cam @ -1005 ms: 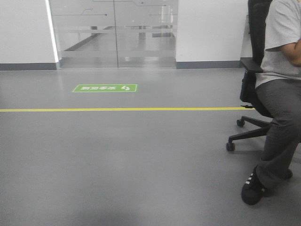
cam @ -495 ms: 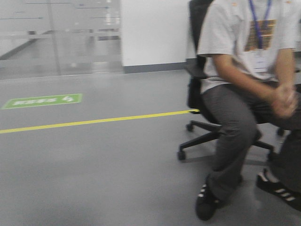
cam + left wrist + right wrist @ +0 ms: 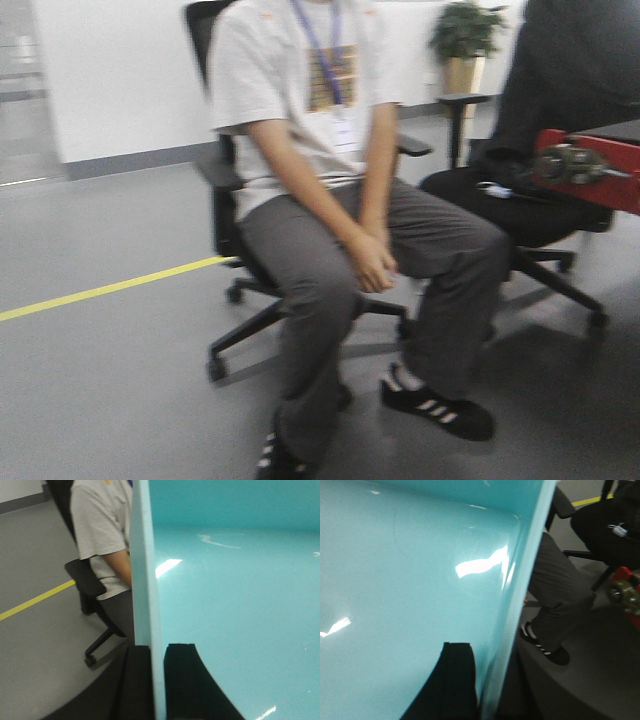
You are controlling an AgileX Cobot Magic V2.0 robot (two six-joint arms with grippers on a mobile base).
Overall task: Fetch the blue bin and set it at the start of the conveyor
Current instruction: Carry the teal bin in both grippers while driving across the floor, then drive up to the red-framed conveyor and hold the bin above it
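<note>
- blue bin [image 3: 240, 605]: fills both wrist views, glossy aqua inside facing each camera. carried between the two arms, off the belt; not visible in the front view.
- left gripper [image 3: 156, 687]: clamped on the bin's left wall, one black finger outside, one inside, rim between them.
- right gripper [image 3: 487, 692]: closed over the opposite wall; inner finger [image 3: 452, 680] flat against the inside, outer one dim behind the rim.
- conveyor start [image 3: 615, 185]: red metal edge under a dark top, at the front view's right border, apart from the bin.
- seated person [image 3: 320, 200] on a black office chair [image 3: 215, 165], centre of the front view, hands clasped between the knees.
- yellow floor line [image 3: 100, 290] runs to the left of the chair.
</note>
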